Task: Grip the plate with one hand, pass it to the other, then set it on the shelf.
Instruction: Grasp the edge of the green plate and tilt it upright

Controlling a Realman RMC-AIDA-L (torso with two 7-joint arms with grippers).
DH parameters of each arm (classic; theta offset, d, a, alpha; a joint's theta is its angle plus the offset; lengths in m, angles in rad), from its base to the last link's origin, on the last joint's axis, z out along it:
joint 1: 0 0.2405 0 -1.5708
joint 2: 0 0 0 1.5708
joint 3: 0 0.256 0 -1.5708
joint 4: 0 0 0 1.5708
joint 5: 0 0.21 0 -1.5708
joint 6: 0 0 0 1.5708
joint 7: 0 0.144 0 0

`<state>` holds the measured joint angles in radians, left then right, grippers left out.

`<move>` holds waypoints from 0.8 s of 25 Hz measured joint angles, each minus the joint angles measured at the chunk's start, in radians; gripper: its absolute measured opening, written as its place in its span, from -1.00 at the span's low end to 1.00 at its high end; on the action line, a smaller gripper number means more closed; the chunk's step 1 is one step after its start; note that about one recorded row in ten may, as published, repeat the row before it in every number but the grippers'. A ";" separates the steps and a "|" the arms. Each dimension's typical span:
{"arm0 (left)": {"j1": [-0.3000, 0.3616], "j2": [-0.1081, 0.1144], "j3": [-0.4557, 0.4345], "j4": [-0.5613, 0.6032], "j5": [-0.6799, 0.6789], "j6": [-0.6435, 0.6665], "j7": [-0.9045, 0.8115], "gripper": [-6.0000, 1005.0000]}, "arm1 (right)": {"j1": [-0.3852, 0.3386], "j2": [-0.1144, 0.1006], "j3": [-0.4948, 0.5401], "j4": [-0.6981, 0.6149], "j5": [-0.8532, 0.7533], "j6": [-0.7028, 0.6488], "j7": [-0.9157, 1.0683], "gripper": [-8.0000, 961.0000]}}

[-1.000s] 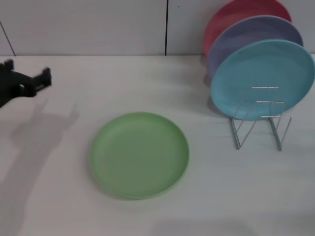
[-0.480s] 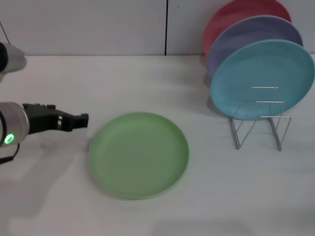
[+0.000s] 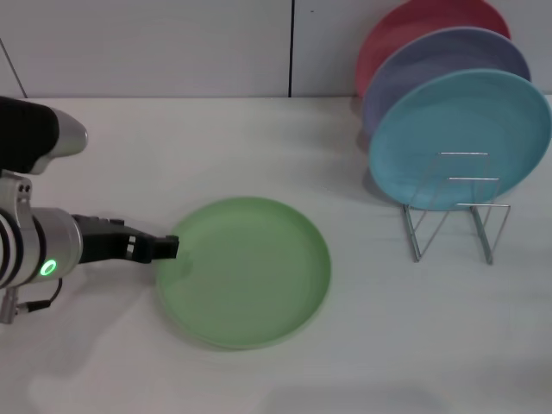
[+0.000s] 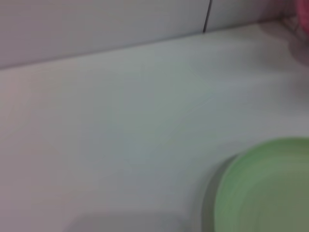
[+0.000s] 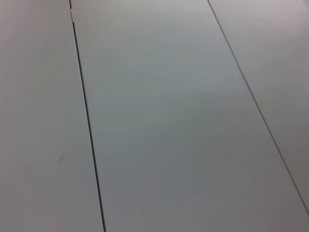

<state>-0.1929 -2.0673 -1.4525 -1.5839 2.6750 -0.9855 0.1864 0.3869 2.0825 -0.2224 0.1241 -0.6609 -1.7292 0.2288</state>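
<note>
The light-green plate (image 3: 250,272) lies flat on the white table, in the middle of the head view. My left gripper (image 3: 167,247), black on a silver arm with a green light, reaches in from the left and sits low at the plate's left rim. The left wrist view shows part of the plate (image 4: 270,188) close by. The silver wire shelf (image 3: 453,220) stands at the right, with its front slots free. My right gripper is out of view; its wrist view shows only wall panels.
A turquoise plate (image 3: 461,138), a lavender plate (image 3: 431,65) and a red plate (image 3: 414,21) stand upright in the back of the shelf. The white table (image 3: 388,345) ends at a grey panelled wall behind.
My left arm has come in from the far left, moved right and down, and its gripper has gone from apart from the plate to its left rim. The plate has not moved.
</note>
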 joint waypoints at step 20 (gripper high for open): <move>-0.067 -0.001 0.005 0.151 0.000 0.006 -0.016 0.63 | -0.013 0.001 0.000 -0.003 0.000 -0.002 0.000 0.71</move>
<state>-0.2598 -2.0678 -1.4470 -1.4327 2.6754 -0.9791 0.1702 0.3738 2.0831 -0.2224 0.1213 -0.6612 -1.7315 0.2284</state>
